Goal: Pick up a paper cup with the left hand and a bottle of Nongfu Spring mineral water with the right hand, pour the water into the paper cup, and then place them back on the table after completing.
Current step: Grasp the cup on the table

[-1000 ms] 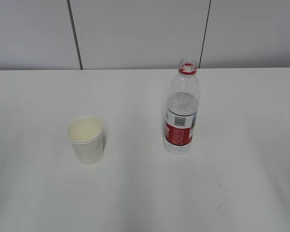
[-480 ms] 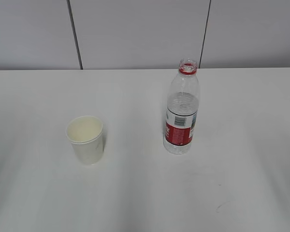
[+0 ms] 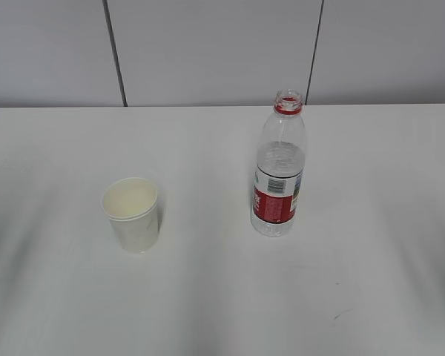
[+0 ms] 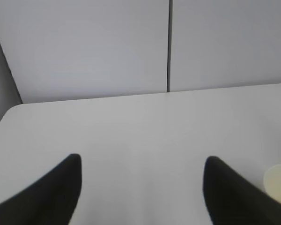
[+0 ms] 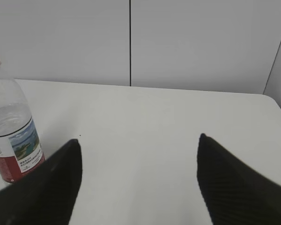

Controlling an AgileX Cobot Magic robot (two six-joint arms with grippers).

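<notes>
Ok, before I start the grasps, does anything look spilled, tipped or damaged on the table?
Nothing stands out. The paper cup and the uncapped bottle both stand upright and apart on a dry table, which has only a small dark scuff.

The paper cup (image 3: 132, 213) is cream-white, plain. The bottle (image 3: 279, 165) is clear, with a red neck ring and a red-and-white label (a small landscape picture shows on it). The table (image 3: 371, 282) is plain white; both claws are black.

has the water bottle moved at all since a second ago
No. The water bottle stands in the same spot, its neck still just left of the wall seam behind it.
</notes>
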